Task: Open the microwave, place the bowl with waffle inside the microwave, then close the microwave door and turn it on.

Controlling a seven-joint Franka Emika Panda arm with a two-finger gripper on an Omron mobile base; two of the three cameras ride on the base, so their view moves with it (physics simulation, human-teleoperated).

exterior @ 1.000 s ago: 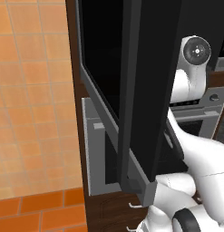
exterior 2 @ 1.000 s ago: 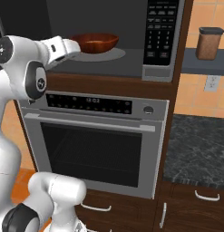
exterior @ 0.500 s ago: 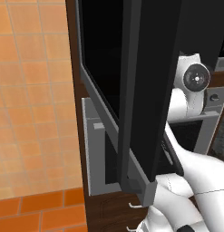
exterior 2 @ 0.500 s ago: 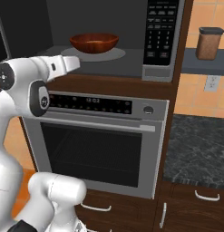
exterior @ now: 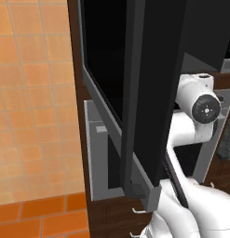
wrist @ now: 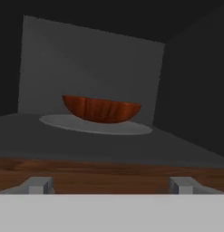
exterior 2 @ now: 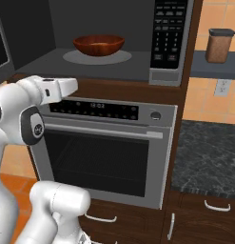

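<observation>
1. Your arm has dropped since a second ago: the hand, then level with the bowl [exterior 2: 99,45], now sits below the microwave [exterior 2: 119,40] opening, by the oven [exterior 2: 107,152] control strip.
2. You see the fingers [wrist: 37,185] spread wide apart, holding nothing.
3. Your bowl is round, reddish-brown, glossy, resting on the pale turntable [wrist: 95,124] inside the microwave.
4. Your microwave door [exterior: 135,93] stands swung open, black glass in grey frame.

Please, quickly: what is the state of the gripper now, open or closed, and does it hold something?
Gripper: open, holding nothing; the bowl sits apart on the turntable inside the microwave.
</observation>
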